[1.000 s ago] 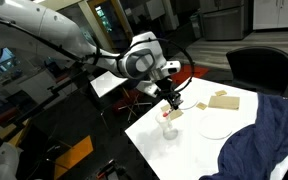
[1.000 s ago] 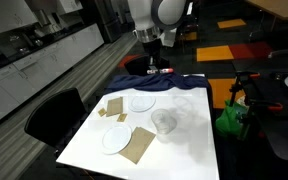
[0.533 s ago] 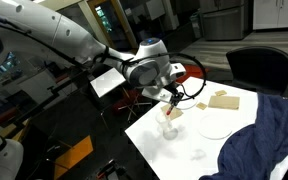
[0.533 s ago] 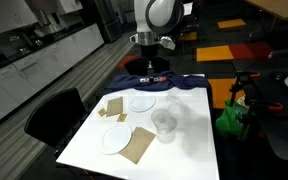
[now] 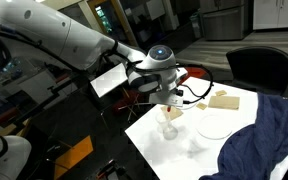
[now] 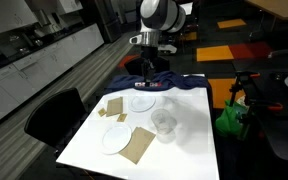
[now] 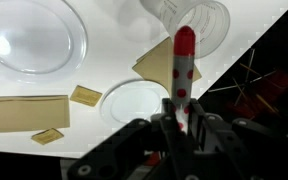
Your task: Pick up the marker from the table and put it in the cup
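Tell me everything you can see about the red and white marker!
The marker is a thin stick, white with red marks and a red end; it looks plastic. The gripper clamps its near part, holding it up off the white table. In the wrist view its red end points at the clear cup and overlaps it; whether it is inside yet, I cannot tell.

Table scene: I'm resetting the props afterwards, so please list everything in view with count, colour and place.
marker: one, red and white, held above the table, tip toward the cup
cup: one, clear, on table
plates: two, whitish, on table
cardboard pieces: four, brown, beside the plates
cloth: one, dark blue, draped over a table edge
table: one, white top
chairs: two, black, beside table
arm: one, white
end effector: one, dark, shut on marker
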{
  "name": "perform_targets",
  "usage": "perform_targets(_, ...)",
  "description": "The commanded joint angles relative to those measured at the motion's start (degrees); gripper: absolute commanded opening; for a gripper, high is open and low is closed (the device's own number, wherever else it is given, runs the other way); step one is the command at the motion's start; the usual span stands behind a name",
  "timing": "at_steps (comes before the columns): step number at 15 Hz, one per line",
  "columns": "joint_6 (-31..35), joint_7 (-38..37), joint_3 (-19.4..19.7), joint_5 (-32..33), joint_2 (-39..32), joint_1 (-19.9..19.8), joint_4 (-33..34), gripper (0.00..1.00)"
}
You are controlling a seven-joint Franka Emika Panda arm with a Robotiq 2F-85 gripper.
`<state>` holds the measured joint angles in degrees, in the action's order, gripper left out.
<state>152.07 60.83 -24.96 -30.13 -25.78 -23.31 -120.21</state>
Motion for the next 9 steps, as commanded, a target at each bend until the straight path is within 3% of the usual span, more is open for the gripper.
perform_targets(1, 0.11, 14.71, -6.1, -8.14, -1.32, -6.22, 0.13, 0.05)
perform_targets(4, -1.78, 26.76, -10.82, -14.2, -2.48, -11.21, 0.33, 0.05)
perform_targets(5, -4.2, 32.39, -7.32, -19.45, -1.59, -8.04, 0.83, 0.05)
perform_targets(9, -13.79, 45.97, -0.82, -29.27, -0.37, -3.17, 1.07, 0.05)
